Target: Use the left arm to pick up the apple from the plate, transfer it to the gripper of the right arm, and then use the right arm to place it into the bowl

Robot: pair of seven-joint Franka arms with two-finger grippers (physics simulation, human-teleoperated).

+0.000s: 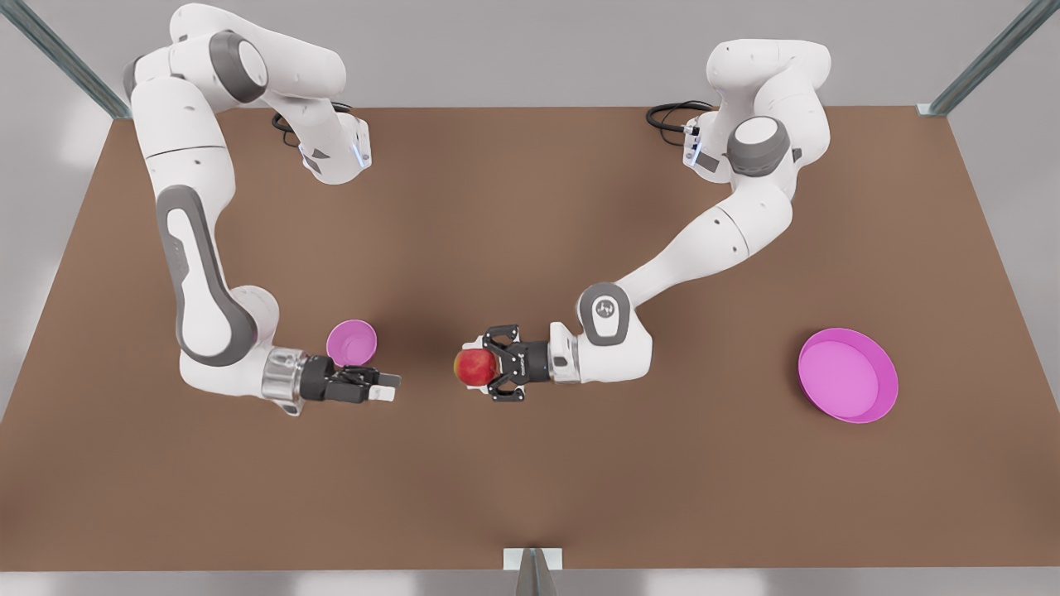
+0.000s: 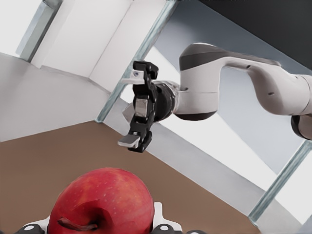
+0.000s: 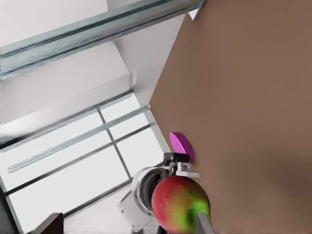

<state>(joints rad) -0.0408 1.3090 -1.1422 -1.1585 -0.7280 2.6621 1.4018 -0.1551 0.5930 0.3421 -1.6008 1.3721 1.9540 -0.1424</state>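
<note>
Apple [image 1: 474, 367] in left pincer [image 1: 484, 367], clear of plate [image 1: 848, 375] and bowl [image 1: 351, 342]

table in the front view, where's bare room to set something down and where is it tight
The table is bare between the apple in the left gripper and the plate, and along the near edge. It is crowded at the front view's left, where the open right gripper sits by the bowl, facing the apple.

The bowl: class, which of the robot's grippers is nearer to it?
The right. The right gripper hovers just beside the bowl, open. The left gripper, shut on the apple, sits farther off, toward the table's middle.
</note>
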